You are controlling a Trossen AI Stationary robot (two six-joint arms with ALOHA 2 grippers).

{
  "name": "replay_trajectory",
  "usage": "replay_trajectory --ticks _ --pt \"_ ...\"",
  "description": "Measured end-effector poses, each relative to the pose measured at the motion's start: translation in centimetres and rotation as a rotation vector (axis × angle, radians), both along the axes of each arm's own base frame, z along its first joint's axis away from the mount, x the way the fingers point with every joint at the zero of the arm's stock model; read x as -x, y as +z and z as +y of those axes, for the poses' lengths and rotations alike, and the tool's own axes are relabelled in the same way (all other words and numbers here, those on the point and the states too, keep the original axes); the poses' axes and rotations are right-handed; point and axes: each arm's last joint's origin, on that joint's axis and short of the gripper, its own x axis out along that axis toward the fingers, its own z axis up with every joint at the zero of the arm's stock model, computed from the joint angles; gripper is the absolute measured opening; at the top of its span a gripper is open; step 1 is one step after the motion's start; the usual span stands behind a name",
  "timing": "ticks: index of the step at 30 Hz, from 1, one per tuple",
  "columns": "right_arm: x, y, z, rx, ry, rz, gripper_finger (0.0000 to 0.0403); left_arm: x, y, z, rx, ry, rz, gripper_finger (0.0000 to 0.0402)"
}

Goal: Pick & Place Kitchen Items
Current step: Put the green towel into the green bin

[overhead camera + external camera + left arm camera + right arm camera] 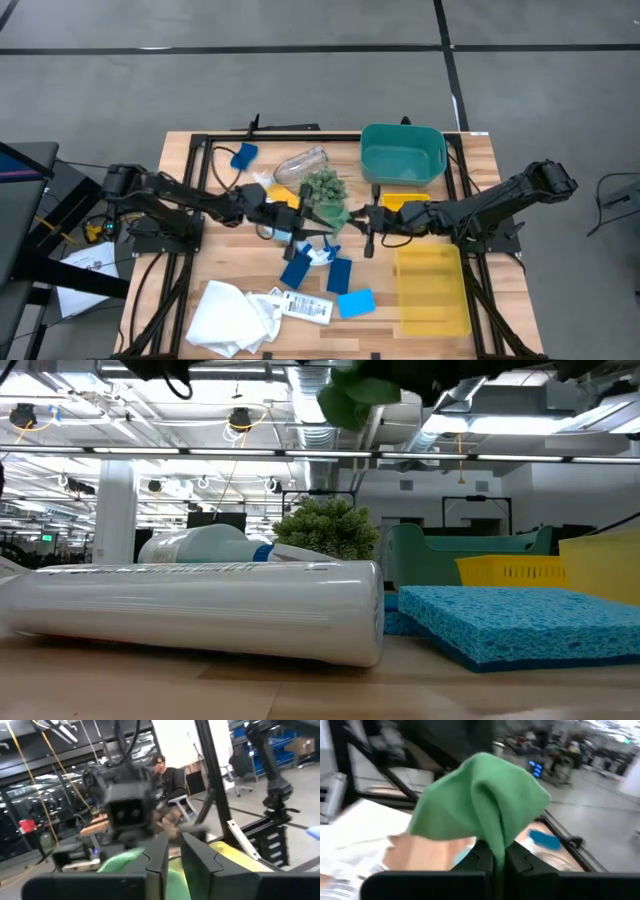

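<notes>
A thin green thing [332,212] hangs in the air between my two grippers over the table's middle, bent over like a fold. It also shows in the right wrist view [480,800] and at the top of the low view [355,398]. My left gripper [318,222] comes from the table's left and is opening to let go of the green thing. My right gripper [352,222] comes from the right and is shut on it. Blue sponges [340,272], a white cloth [235,315], a lying labelled bottle [305,305] and a clear bottle [300,163] lie on the table. My left gripper has the green thing's edge [131,861] between its nearly closed fingers, coming level from the table's left. The fingers themselves hide the exact place. The green thing is clear of the table. My right gripper pinches the green thing's lower folded edge [496,840] between its two fingers, coming level from the table's right. The green thing stands up above the fingers, doubled over and lifted clear of the table.
The spiky green plant ball [325,185] sits just beyond the grippers. A teal bin [402,152] stands at the far right and a yellow bin [430,290] at the near right. A small yellow basket stands beside the right arm. A person sits beyond the table [167,775].
</notes>
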Motion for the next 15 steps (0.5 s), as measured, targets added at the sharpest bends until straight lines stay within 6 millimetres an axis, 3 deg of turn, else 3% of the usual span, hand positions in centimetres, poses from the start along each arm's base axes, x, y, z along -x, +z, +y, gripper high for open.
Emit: replay_trajectory --ticks 7,15 --pt "0.6 0.3 -1.3 0.007 -0.192 0.028 0.0003 3.0 0.9 0.3 0.000 0.003 0.004 0.0071" --pt "2.6 0.2 -3.2 0.079 -0.463 0.113 0.0003 5.1 1.2 0.5 0.004 0.009 -0.026 0.0072"
